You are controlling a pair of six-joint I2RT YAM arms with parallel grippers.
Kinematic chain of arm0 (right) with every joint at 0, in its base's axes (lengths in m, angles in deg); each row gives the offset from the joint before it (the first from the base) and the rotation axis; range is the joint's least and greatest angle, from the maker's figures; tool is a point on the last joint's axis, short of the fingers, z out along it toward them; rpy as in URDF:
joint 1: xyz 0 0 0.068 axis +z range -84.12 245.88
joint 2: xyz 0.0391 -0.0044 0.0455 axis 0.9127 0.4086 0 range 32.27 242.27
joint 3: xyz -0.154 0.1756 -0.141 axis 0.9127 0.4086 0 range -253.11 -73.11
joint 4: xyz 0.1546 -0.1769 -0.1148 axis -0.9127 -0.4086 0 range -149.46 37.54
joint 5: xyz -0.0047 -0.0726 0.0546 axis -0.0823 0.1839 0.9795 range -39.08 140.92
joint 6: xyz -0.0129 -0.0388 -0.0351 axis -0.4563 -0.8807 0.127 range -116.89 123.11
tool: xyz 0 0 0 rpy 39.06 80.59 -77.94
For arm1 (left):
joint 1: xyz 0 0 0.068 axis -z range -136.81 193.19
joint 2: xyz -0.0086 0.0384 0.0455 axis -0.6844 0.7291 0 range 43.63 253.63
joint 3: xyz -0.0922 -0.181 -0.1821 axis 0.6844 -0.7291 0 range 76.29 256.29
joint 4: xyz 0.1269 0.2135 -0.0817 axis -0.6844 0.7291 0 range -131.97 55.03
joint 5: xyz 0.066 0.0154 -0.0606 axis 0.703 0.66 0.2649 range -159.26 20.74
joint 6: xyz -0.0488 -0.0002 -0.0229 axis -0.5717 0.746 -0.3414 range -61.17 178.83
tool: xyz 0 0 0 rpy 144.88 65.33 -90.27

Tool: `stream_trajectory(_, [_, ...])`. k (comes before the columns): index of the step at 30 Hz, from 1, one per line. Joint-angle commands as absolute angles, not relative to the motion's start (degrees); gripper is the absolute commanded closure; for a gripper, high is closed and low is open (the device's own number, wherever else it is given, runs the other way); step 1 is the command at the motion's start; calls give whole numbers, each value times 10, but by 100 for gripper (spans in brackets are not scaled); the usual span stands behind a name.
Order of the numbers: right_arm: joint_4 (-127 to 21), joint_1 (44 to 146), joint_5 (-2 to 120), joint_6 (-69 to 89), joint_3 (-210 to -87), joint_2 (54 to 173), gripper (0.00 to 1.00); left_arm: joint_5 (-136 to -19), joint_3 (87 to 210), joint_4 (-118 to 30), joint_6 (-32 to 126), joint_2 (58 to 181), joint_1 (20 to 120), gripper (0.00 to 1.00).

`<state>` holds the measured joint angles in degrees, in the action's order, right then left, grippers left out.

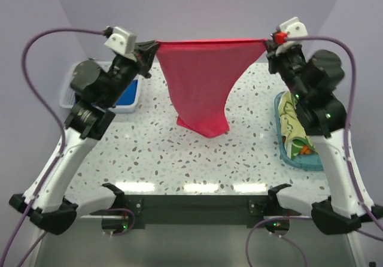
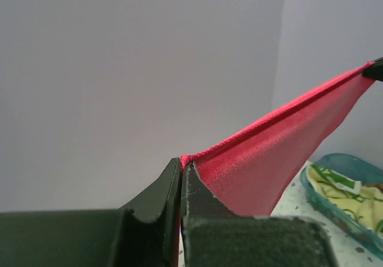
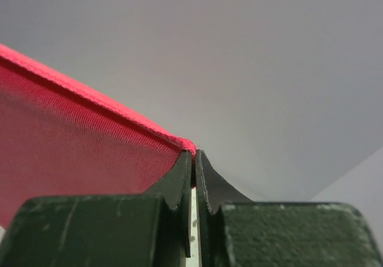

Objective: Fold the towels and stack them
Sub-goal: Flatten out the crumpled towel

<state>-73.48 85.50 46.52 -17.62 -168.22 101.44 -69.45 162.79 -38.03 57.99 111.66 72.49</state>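
The plain pink towel [image 1: 203, 81] hangs stretched between both grippers high over the table, its top edge taut and its lower part drooping to a point near the tabletop. My left gripper [image 1: 149, 46] is shut on its left corner [image 2: 187, 159]. My right gripper [image 1: 270, 43] is shut on its right corner [image 3: 189, 145]. The pink towel also fills the right of the left wrist view [image 2: 281, 147] and the left of the right wrist view [image 3: 72, 141]. A green and yellow patterned towel [image 1: 294, 126] lies in the clear blue tub [image 1: 286, 150] at the right. The dark grey towel is out of view.
A white slotted basket [image 1: 70, 88] stands at the left behind my left arm, with something blue [image 1: 127, 96] in it. The blue tub also shows in the left wrist view [image 2: 335, 186]. The speckled table [image 1: 155, 153] spreads below the hanging towel.
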Motion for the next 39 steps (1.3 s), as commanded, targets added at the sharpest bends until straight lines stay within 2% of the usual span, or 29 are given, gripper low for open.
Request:
stream_trajectory(1, [-781,839,485,-184,-1679,926,100,-709,1612,-389,608,1027,711,100])
stream_trajectory(9, [-835,837,527,-166,-1758,868,100,-748,1674,-325,595,959,712,100])
stream_trajectory(17, [-813,838,510,-149,-1789,904,100,-704,1724,-312,596,994,712,100])
stream_trajectory(25, [-701,837,402,-157,-1744,1049,100,-529,1724,-336,630,1178,702,100])
stream_trajectory(30, [-638,837,359,-179,-1733,1165,100,-527,1735,-388,612,1333,667,100])
stream_trajectory(35, [-593,826,341,-198,-1757,1302,100,-544,1817,-409,599,1500,633,100])
stream_trajectory(39, [-569,814,363,-200,-1763,1363,100,-577,1865,-411,597,1582,626,100])
